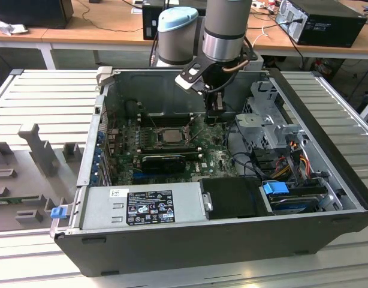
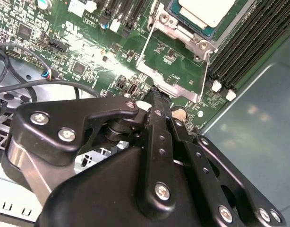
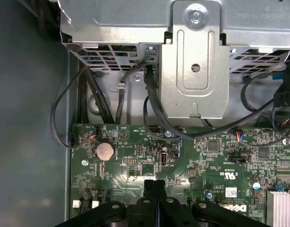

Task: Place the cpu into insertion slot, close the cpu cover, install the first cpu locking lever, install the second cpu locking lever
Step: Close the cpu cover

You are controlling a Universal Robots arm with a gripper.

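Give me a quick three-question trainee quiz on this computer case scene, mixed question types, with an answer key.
1. True or false: the black gripper has its fingers shut with nothing between them.
2. The small pale silver square cpu lies: A between the fingers; B seated on the green motherboard; C on the wooden desk.
3. Fill in: the gripper hangs inside the open black computer ____.
Key: 1 true; 2 B; 3 case.

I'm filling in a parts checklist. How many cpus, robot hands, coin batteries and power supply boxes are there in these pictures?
cpu: 1
hand: 1
coin battery: 1
power supply box: 1
Total: 4
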